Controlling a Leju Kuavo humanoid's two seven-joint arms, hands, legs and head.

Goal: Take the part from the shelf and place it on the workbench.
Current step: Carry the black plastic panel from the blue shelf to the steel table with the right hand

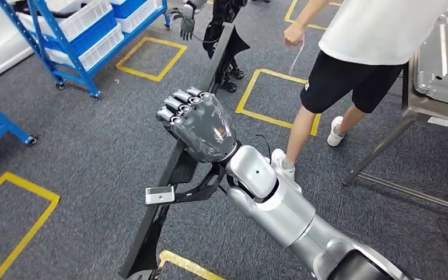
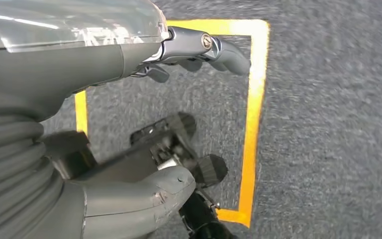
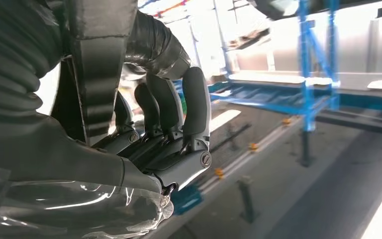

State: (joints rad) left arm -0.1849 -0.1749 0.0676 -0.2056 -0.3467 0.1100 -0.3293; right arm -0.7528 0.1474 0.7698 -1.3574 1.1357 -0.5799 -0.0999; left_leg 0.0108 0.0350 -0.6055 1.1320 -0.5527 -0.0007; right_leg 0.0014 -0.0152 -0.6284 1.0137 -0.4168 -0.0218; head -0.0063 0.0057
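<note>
Closest in, the robot's right hand (image 1: 201,125) is raised over the grey carpet (image 1: 93,146), its fingers (image 3: 195,107) wrapped tight around the part (image 1: 172,175), a long black bar-like piece. The part runs from low near the robot's body up and away toward the far side of the room, carried in the air, clear of the floor.

The left hand (image 2: 144,119) hangs over a yellow taped square (image 2: 253,114) on the carpet, fingers spread apart with nothing between them.

Just beyond the right arm a person (image 1: 356,52) in a white shirt and black shorts is standing. To their right is the workbench (image 1: 437,108), with a grey metal panel (image 1: 446,52) lying on it. Farthest off, at the far left, is a blue shelf (image 1: 64,44) on wheels holding white bins (image 1: 84,23).
</note>
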